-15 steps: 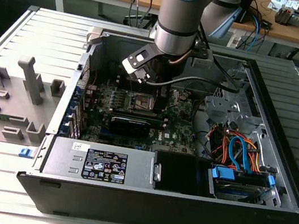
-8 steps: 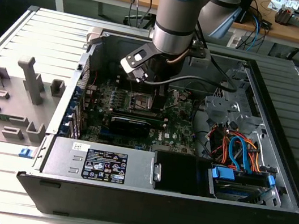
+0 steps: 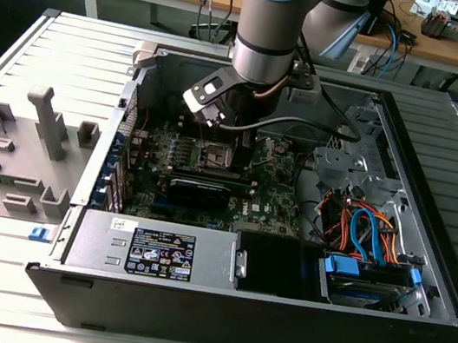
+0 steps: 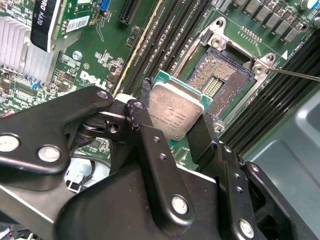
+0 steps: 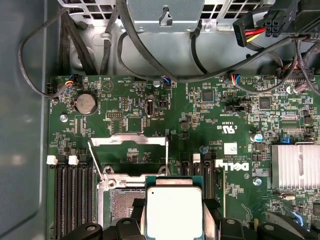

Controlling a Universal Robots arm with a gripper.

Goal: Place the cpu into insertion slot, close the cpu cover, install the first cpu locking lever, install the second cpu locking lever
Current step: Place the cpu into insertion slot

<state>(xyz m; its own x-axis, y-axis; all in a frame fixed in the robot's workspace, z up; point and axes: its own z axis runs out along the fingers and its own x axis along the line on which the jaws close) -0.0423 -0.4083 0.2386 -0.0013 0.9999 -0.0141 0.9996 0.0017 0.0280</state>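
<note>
My gripper (image 4: pixel 175 120) is shut on the cpu (image 4: pixel 172 107), a flat square chip with a silver-grey top on a green edge, pinched by its sides between two black fingers (image 4: pixel 202 137). It hangs just above and beside the insertion slot (image 4: pixel 220 80), whose pin field lies bare inside a silvery border. In the first wrist view the cpu (image 5: pixel 174 210) overlaps one corner of the insertion slot (image 5: pixel 120 202). The cpu cover (image 5: pixel 130 139) stands swung up, a thin silvery frame with a window. A thin locking lever (image 4: pixel 295 74) sticks out free. The gripper (image 3: pixel 217 134) sits low inside the case.
Long black memory slots (image 5: pixel 75 195) flank the socket on both sides. A finned heatsink (image 5: pixel 295 167) and a black card (image 3: pixel 199 191) sit nearby. Cable bundles (image 3: pixel 369 230) fill the exterior view's right of the case; a power supply (image 3: pixel 154 251) lies in front. Grey fixtures (image 3: pixel 12 153) stand outside.
</note>
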